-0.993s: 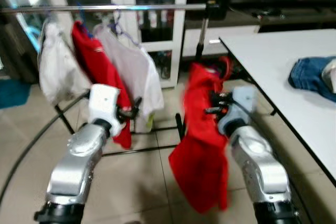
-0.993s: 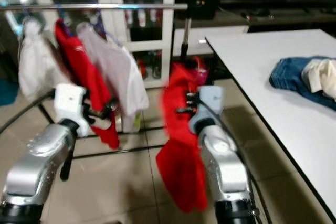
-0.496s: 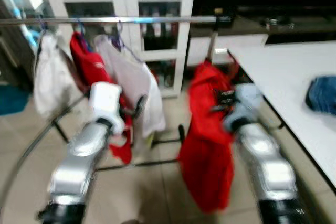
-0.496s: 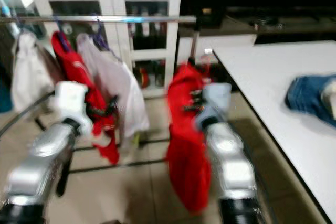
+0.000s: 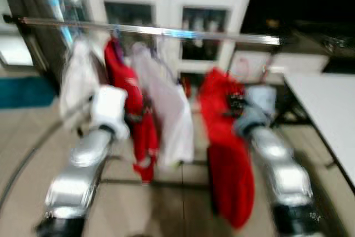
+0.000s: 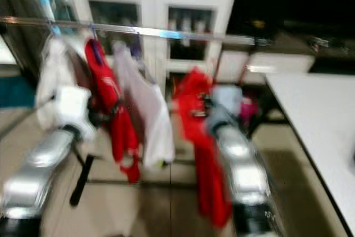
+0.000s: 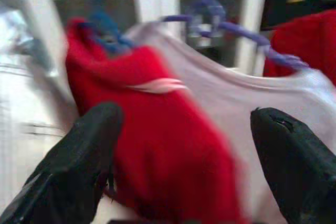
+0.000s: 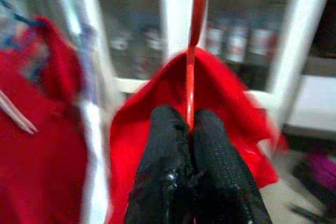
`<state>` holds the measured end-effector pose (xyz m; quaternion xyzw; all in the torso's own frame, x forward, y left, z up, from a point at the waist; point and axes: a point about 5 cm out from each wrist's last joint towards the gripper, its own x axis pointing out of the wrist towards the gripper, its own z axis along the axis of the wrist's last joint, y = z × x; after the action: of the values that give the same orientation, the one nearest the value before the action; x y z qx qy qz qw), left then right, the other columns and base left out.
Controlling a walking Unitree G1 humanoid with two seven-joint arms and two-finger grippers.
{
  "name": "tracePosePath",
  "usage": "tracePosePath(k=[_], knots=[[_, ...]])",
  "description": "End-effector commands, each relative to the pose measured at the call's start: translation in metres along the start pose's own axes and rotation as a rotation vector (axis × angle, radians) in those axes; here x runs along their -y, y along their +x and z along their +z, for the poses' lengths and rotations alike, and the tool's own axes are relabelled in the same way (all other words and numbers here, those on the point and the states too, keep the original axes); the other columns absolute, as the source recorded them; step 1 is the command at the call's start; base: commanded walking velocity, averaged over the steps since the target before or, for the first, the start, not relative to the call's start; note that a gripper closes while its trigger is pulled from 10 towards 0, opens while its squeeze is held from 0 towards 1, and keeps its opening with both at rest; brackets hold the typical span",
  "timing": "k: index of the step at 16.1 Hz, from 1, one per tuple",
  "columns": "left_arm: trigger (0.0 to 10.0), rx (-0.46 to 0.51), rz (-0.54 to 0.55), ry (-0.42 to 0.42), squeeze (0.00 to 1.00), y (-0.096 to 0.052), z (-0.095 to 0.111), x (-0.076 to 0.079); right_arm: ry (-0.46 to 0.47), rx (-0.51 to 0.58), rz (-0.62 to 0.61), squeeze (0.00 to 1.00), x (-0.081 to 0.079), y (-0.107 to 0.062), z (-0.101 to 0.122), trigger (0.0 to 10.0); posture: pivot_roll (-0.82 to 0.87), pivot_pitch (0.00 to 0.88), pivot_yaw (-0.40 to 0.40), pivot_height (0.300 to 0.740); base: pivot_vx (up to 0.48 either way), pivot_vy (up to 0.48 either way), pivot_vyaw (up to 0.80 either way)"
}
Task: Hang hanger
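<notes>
No writing, brand, number or sign can be read anywhere from here. The red shirt [image 7: 157, 145] on the rail carries a pale stripe-like mark on its chest, too smeared to tell whether it is lettering. The bottles behind the glass doors of the white cabinet [image 5: 166, 4] are too blurred to show any label.

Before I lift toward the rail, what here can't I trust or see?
- Head views: motion blur smears the rail and the hooks on it.
- Red hanger: its hook is cut off by the right wrist view's top edge.
- Right pincer: motion blur smears it in the head views.
</notes>
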<state>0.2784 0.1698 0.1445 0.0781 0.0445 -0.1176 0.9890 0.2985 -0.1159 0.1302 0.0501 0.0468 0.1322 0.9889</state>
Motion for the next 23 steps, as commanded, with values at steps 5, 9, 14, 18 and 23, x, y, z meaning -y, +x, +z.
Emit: tracePosePath(k=[5, 9, 14, 18, 23], knots=[[10.0, 0.101, -0.201, -0.002, 0.00, 0.002, 0.018, 0.030, -0.056, 0.095, -0.052, 0.00, 0.020, -0.004, 0.017, 10.0, -0.02, 0.000, -0.033, 0.740, 0.153, 0.000, 0.00], [10.0, 0.098, -0.493, 0.056, 0.00, -0.007, 0.023, 0.044, -0.067, 0.110, -0.096, 0.00, 0.031, 0.010, 0.030, 10.0, -0.02, 0.000, -0.033, 0.740, 0.000, 0.000, 0.00], [10.0, 0.074, -0.635, 0.096, 0.00, -0.008, 0.025, 0.048, -0.108, 0.008, -0.082, 0.00, 0.040, 0.040, 0.032, 10.0, -0.02, 0.000, -0.022, 0.740, 0.000, 0.000, 0.00], [10.0, 0.064, -0.686, 0.111, 0.00, -0.010, 0.026, 0.050, -0.120, -0.118, -0.128, 0.00, 0.054, 0.063, 0.026, 10.0, 0.00, 0.000, -0.030, 0.740, 0.000, 0.000, 0.00], [10.0, 0.031, -0.639, 0.107, 0.00, -0.016, 0.018, 0.045, -0.062, -0.129, -0.109, 1.00, 0.056, 0.053, 0.012, 10.0, 0.00, 0.000, -0.025, 0.740, 0.000, 0.000, 0.00]])
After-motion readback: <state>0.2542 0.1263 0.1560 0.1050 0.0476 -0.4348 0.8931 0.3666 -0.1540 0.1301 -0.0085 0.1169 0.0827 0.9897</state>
